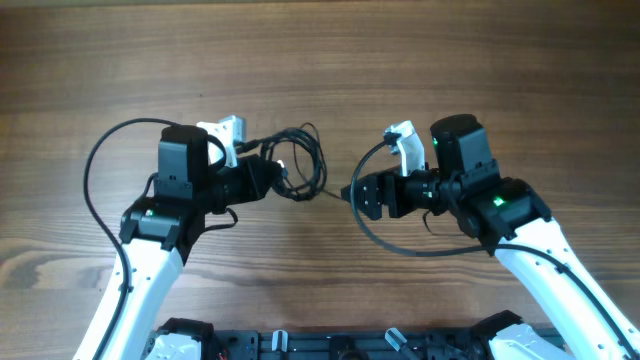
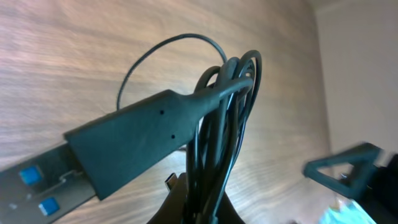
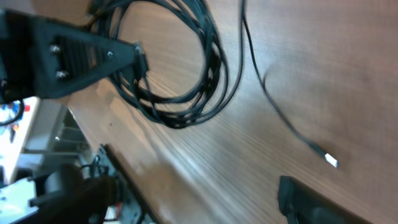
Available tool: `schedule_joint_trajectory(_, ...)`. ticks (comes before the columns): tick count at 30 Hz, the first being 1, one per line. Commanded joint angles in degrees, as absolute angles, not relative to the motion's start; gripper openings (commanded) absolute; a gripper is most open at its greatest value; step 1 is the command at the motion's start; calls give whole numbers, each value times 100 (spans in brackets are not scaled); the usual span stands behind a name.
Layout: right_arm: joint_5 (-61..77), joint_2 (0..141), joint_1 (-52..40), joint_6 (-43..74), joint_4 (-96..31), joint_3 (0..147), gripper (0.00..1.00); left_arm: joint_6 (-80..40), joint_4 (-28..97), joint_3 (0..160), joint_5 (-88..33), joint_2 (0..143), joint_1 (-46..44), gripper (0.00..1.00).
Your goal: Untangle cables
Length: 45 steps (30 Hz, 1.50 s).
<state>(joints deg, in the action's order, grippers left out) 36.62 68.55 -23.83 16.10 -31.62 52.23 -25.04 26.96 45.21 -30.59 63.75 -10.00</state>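
The cables [image 1: 303,165] are thin dark cords looped in a tangled bundle at the table's middle. My left gripper [image 1: 278,176] is shut on the bundle; in the left wrist view the cords [image 2: 214,149] run between its two fingers [image 2: 205,186], with a small metal plug [image 2: 171,182] beside them. One loose strand [image 1: 328,192] trails right toward my right gripper [image 1: 352,194]. In the right wrist view the coil [image 3: 186,93] hangs above the wood, and the strand ends in a metal-tipped plug [image 3: 331,160] just above one dark finger [image 3: 311,205]. The right gripper holds nothing.
The wooden table [image 1: 320,60] stretches behind both arms. Thick black robot cables arc beside each arm [image 1: 95,170] [image 1: 400,245]. The robot base frame [image 1: 340,345] lies along the front edge.
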Motion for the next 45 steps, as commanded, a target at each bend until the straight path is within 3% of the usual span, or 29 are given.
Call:
schedule_joint_trajectory(1,3787,6890,-2783,1485,-2534,5290,82,-3033,2410,4534,-2558,6114,-974,4)
schedule_joint_trajectory(5,2917,7426,-3669,2292,-1540,5290,87,-3809,1951,4534,-2539,5721,-974,4)
schedule_joint_trajectory(11,1743,7911,-4038,1201,-1946,5290,90,-3795,2053,4534,-2539,5074,-974,4)
schedule_joint_trajectory(13,1584,7913,-4038,1461,-1949,5290,90,-3798,2110,4534,-2539,5024,-974,4)
schedule_joint_trajectory(14,1584,7913,-4038,1824,-1789,5290,90,-3798,2123,4534,-2526,5024,-974,4)
schedule_joint_trajectory(17,1184,7913,-4038,4477,-1118,5290,82,-3800,2298,4534,-2104,5035,-974,4)
schedule_joint_trajectory(18,998,7913,-4038,5819,-1164,5290,84,-3800,2307,4534,-1979,5035,-974,4)
schedule_joint_trajectory(21,1050,7913,-4040,7448,-1028,5293,87,-3798,2342,4534,-1785,5035,-974,4)
schedule_joint_trajectory(28,1658,7920,-4053,7749,-19,5290,81,-3800,2394,4534,-1772,5035,-974,4)
schedule_joint_trajectory(31,1653,7935,-4066,7977,148,5290,73,-3802,2429,4534,-1789,5035,-974,4)
schedule_joint_trajectory(42,1629,8213,-4259,8160,556,5290,73,-4425,1977,4534,-2053,4952,-989,4)
schedule_joint_trajectory(45,1588,8215,-4259,8132,554,5290,64,-4423,1992,4534,-2119,4866,-989,4)
